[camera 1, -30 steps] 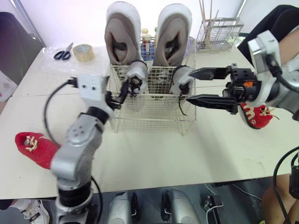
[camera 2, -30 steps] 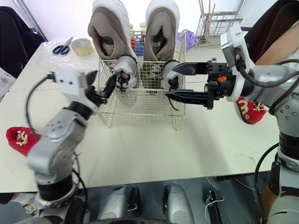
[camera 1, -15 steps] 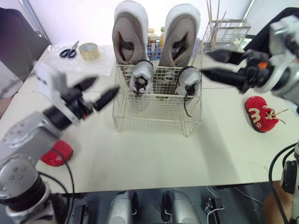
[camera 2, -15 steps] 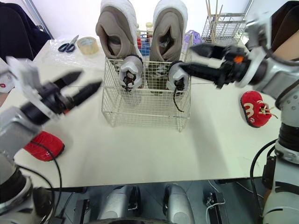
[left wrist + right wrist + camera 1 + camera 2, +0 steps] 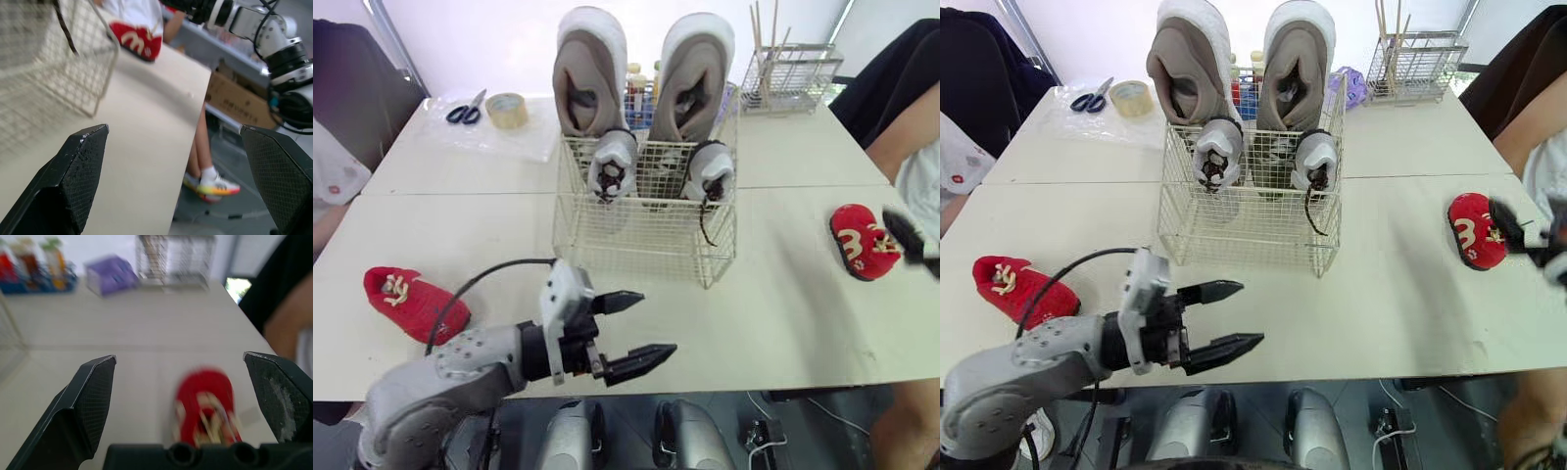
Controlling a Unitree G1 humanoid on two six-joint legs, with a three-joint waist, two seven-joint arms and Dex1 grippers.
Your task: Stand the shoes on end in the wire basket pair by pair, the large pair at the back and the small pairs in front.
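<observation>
Large tan shoes [image 5: 592, 69] stand on end at the back of the wire basket [image 5: 646, 240], small grey shoes [image 5: 612, 164] in front of them. One red shoe [image 5: 414, 304] lies on the table [image 5: 783, 294] at the left, the other red shoe [image 5: 864, 241] at the right, near the open, empty right gripper [image 5: 179, 357]. The left gripper [image 5: 656, 321] hovers open above the table's front edge

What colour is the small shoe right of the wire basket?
The shoe is red with white markings; right eye view.
</observation>
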